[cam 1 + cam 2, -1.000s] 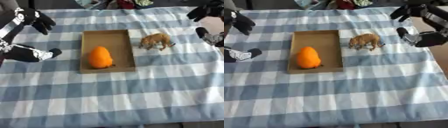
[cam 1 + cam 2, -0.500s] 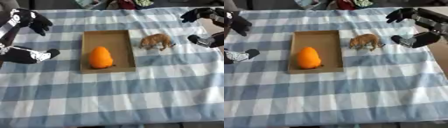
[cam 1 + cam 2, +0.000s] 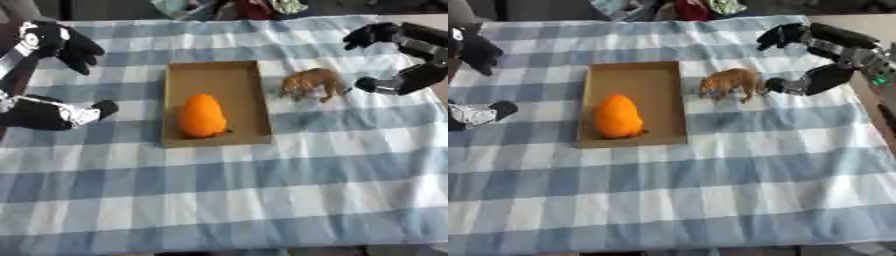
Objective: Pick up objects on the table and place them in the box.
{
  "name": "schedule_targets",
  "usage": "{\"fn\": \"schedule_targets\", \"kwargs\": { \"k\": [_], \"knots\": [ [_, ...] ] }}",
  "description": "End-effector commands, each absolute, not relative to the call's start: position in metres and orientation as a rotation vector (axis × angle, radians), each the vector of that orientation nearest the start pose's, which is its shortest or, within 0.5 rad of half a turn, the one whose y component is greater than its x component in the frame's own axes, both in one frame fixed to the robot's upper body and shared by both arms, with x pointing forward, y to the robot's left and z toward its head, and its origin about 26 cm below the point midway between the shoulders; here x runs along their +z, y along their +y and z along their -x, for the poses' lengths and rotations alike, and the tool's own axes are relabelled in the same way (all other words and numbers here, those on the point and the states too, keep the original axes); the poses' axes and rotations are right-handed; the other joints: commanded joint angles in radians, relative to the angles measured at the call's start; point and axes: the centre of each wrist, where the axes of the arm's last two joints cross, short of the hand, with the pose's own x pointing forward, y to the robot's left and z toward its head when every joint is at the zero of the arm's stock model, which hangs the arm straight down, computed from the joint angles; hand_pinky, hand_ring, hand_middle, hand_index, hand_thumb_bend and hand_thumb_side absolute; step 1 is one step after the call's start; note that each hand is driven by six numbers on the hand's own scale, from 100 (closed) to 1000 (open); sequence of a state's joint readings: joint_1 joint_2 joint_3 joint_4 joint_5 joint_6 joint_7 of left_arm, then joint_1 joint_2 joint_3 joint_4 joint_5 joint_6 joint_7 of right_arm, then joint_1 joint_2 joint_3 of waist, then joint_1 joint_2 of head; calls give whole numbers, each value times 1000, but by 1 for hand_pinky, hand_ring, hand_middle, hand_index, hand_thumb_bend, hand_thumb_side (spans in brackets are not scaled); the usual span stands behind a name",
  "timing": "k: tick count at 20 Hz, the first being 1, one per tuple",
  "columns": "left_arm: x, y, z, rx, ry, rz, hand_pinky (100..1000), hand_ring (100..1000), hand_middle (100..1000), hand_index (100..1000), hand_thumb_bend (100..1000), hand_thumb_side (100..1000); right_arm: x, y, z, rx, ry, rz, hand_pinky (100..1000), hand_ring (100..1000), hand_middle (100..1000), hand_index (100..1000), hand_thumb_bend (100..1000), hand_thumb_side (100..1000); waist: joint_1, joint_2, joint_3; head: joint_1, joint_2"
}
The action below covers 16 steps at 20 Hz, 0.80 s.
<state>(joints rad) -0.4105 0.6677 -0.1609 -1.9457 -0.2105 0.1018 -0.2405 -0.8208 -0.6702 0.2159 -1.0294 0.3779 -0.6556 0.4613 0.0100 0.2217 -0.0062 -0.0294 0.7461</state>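
While no label or writing could be read anywhere, the shallow brown cardboard box (image 3: 255,102) sat on the blue-and-white checked tablecloth (image 3: 262,190) with an orange rounded fruit-like object (image 3: 201,115) inside. Just right of it stood a small brown toy animal (image 3: 731,81). Right hand (image 3: 802,83) hovered beside it, fingers spread wide, holding nothing; left hand (image 3: 52,111) likewise spread at left.
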Motion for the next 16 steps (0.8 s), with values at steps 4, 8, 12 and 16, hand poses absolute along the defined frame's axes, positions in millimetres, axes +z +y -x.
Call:
{"fn": "schedule_targets", "kwargs": {
  "k": [4,8,12,16],
  "knots": [
    [241,272,-308,-1119,-1982,-487,618,542,543,708,570,100,205,-354,-458,1655,-1789,510,820,902,874,867,347,647,2,-20,2,-2,2],
    [239,272,-309,-1120,-1976,-482,618,542,543,708,569,100,200,-349,-465,1631,-1784,508,819,903,874,867,336,651,3,-20,4,-3,4],
    [238,272,-309,-1116,-1973,-480,618,542,543,708,571,100,194,-345,-470,1609,-1775,504,817,901,872,865,330,654,3,-21,5,-5,6],
    [238,272,-309,-1117,-1973,-479,618,542,543,709,570,100,189,-341,-473,1606,-1767,501,814,897,867,865,326,657,3,-22,6,-6,7]
  ]
}}
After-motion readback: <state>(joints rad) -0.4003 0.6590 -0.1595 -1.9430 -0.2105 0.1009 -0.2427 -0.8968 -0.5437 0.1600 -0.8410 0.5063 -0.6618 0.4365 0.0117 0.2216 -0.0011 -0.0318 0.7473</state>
